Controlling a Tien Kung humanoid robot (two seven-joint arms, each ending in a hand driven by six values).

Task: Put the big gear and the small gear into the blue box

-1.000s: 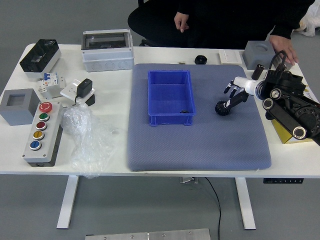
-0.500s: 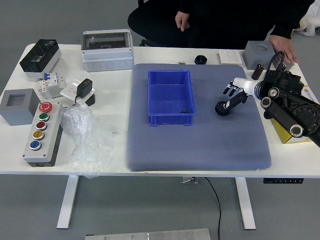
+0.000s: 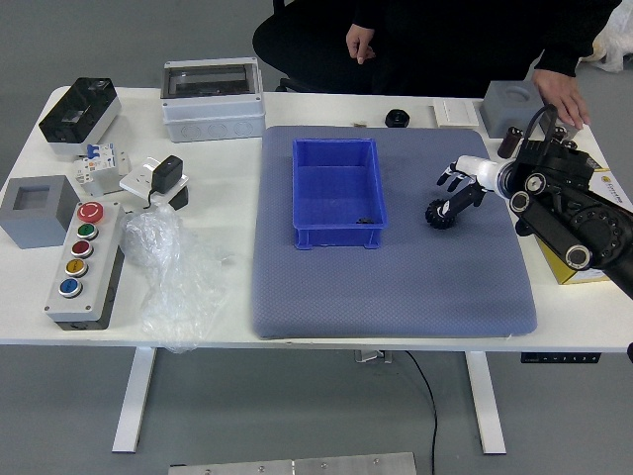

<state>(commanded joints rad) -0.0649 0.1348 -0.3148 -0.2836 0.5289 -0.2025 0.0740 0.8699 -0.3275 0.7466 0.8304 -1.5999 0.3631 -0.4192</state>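
A dark gear (image 3: 440, 214) is lying at the blue box's (image 3: 321, 237) three o'clock, the right hand (image 3: 478, 172) hovering at its two o'clock, loosely open, apparently for grasping. A dark piece (image 3: 365, 221), perhaps the small gear, is already sitting in the box's four-o'clock corner; a person's hands (image 3: 562, 96) are resting clear at twelve and two.

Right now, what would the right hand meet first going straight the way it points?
The right hand would likely meet the black gear just ahead; whether they already touch is unclear.
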